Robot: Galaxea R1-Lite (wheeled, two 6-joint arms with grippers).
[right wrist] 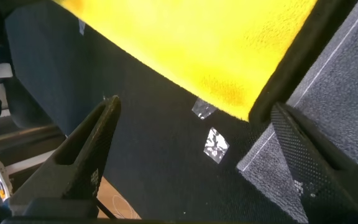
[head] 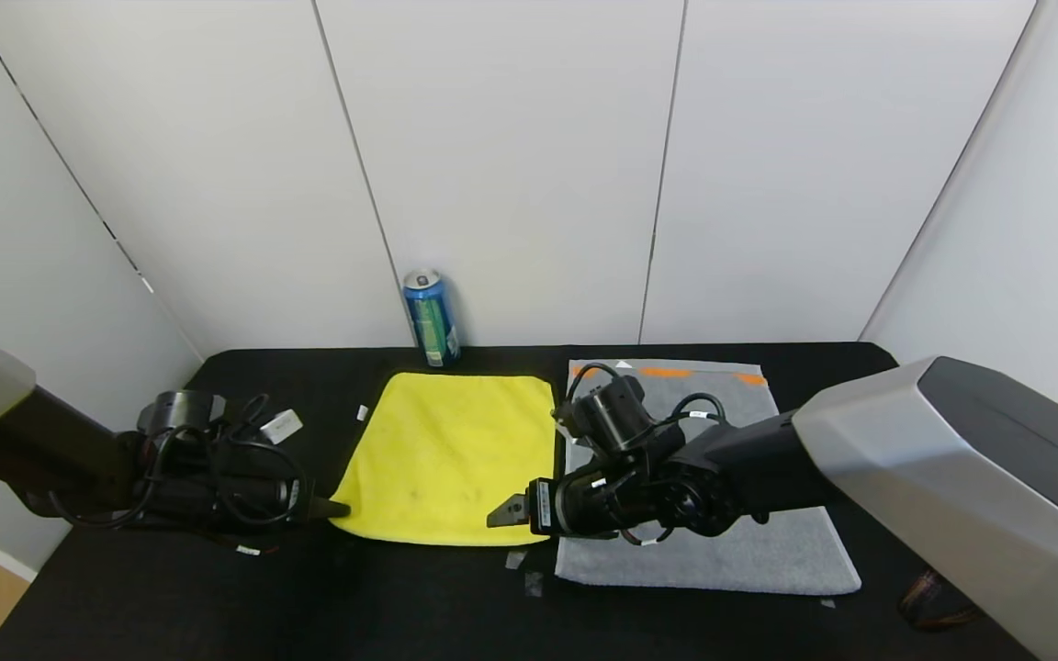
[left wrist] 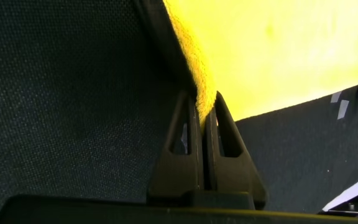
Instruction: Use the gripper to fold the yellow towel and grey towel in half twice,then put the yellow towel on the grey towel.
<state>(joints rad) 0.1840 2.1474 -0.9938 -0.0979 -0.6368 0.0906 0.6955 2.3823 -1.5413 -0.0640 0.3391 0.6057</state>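
The yellow towel (head: 455, 454) lies flat in the middle of the black table. My left gripper (head: 336, 508) is shut on its near left corner; in the left wrist view the yellow towel's edge (left wrist: 205, 102) is pinched between the two black fingers (left wrist: 229, 143). My right gripper (head: 503, 516) stands open low over the towel's near right corner. In the right wrist view the yellow towel (right wrist: 216, 43) lies just beyond the right gripper (right wrist: 196, 107), with nothing between the jaws. The grey towel (head: 731, 551) lies spread out beside it on the right, its orange band (head: 667, 372) at the far end, partly under my right arm.
A blue can (head: 431, 318) stands at the back against the white wall panels. Small tape pieces (head: 522, 569) are stuck on the table near the front gap between the towels. A narrow strip of black table (right wrist: 316, 56) separates the towels.
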